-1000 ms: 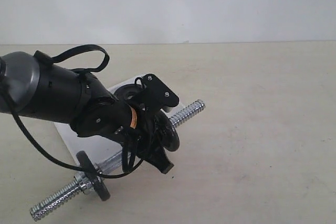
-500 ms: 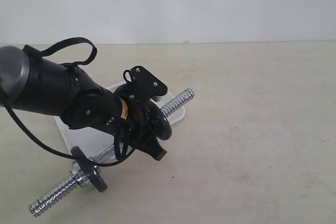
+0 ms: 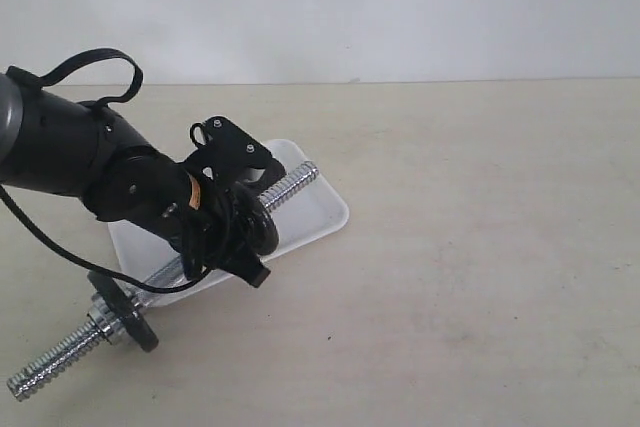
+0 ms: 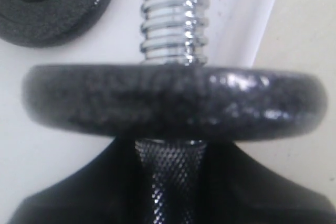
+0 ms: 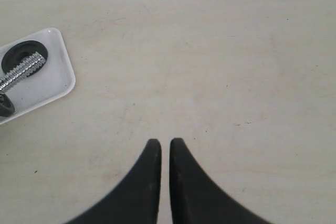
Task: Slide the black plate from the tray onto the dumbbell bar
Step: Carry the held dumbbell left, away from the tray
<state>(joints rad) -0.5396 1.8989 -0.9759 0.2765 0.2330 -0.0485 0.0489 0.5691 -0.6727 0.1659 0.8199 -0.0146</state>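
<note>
My left gripper (image 3: 243, 247) is shut on the knurled middle of the dumbbell bar (image 3: 288, 187), holding it slanted above the white tray (image 3: 318, 215). A black disc (image 4: 173, 103) sits on the bar right against the left gripper (image 4: 168, 153). The bar's threaded end (image 4: 169, 24) pokes past that disc. The black plate (image 4: 52, 9) lies flat in the tray (image 4: 37, 156), beside the threaded end; in the right wrist view the bar's tip (image 5: 23, 69) lies across the plate (image 5: 16, 55). My right gripper (image 5: 164, 142) is shut and empty over bare table.
A second black disc (image 3: 123, 313) with a chrome collar sits near the bar's other threaded end (image 3: 45, 369) at the front left. The left arm's black body and cable (image 3: 70, 152) hang over the tray's left part. Beige tabletop (image 3: 480, 247) spreads to the right.
The left arm has swung left with the bar. The threaded end has moved from beyond the tray's right rim to above the tray, and the far end has moved further left.
</note>
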